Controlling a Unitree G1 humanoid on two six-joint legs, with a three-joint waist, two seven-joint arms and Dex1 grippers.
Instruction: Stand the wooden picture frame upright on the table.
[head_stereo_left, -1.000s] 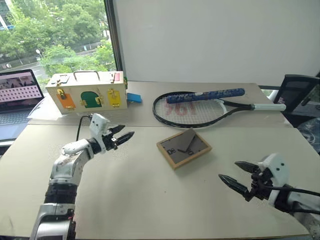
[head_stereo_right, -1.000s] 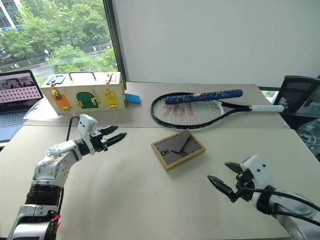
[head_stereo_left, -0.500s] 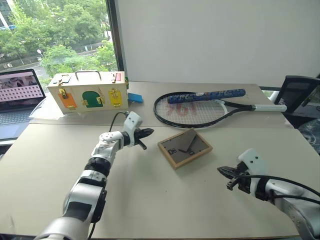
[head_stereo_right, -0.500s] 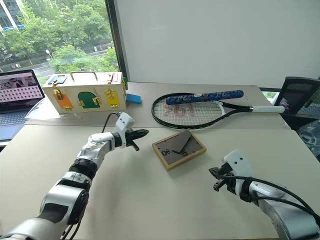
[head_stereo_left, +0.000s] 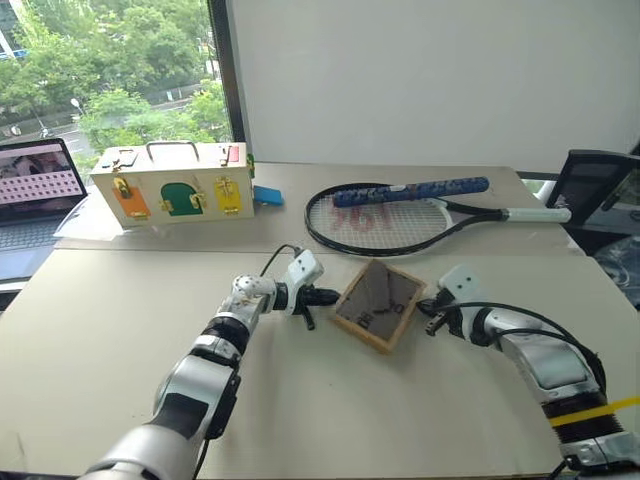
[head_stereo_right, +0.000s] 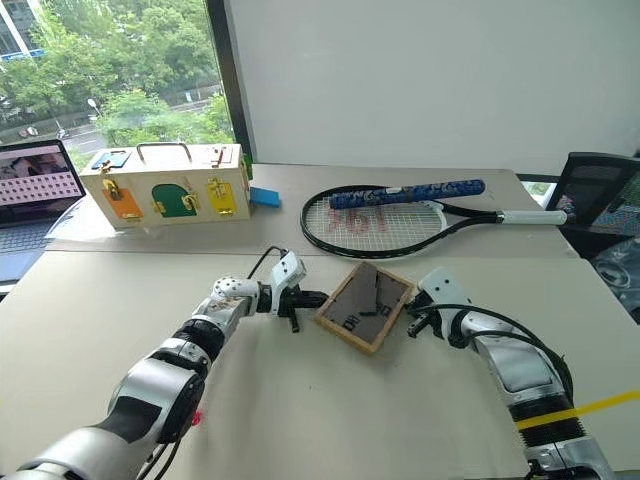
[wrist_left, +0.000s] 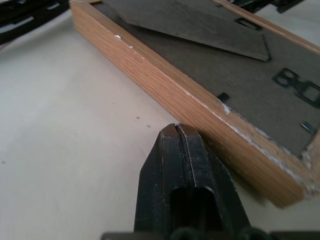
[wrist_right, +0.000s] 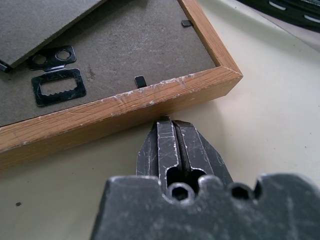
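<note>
The wooden picture frame (head_stereo_left: 378, 305) lies back up on the table (head_stereo_left: 300, 410), its dark grey panel and hinged stand (wrist_left: 200, 22) facing me. My left gripper (head_stereo_left: 325, 297) is shut, and its tip rests against the frame's left wooden edge (wrist_left: 165, 80). My right gripper (head_stereo_left: 432, 312) is shut too, its tip pressed to the opposite edge near a corner (wrist_right: 150, 100). Neither gripper holds anything between its fingers; the frame sits squeezed between the two tips.
A tennis racket (head_stereo_left: 380, 222) lies just behind the frame. A cream box with coloured doors (head_stereo_left: 175, 185) and a small blue block (head_stereo_left: 268, 195) stand at the back left, a laptop (head_stereo_left: 35, 190) at the far left. A dark chair (head_stereo_left: 590, 185) is beyond the right edge.
Both grippers closed and moved inward to the frame, left from the left, right forward from the near right. The frame has turned on the table between them.
</note>
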